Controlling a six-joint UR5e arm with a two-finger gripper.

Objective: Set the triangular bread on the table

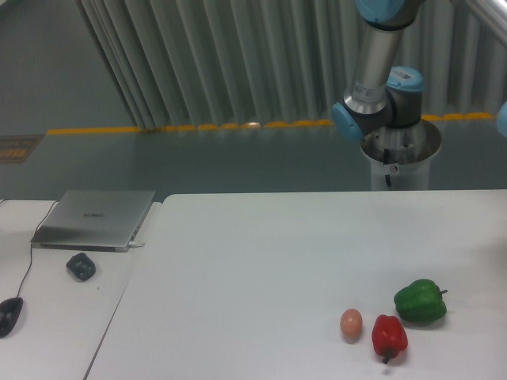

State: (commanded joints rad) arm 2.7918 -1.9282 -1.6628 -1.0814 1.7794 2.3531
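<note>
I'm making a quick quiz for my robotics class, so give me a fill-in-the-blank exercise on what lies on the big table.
1. The egg lies just left of the ____ pepper.
2. The pepper nearest the right edge of the table is ____.
3. The laptop on the side desk has its lid ____.
4. The number of peppers on the table is ____.

Missing words: red; green; closed; two
</note>
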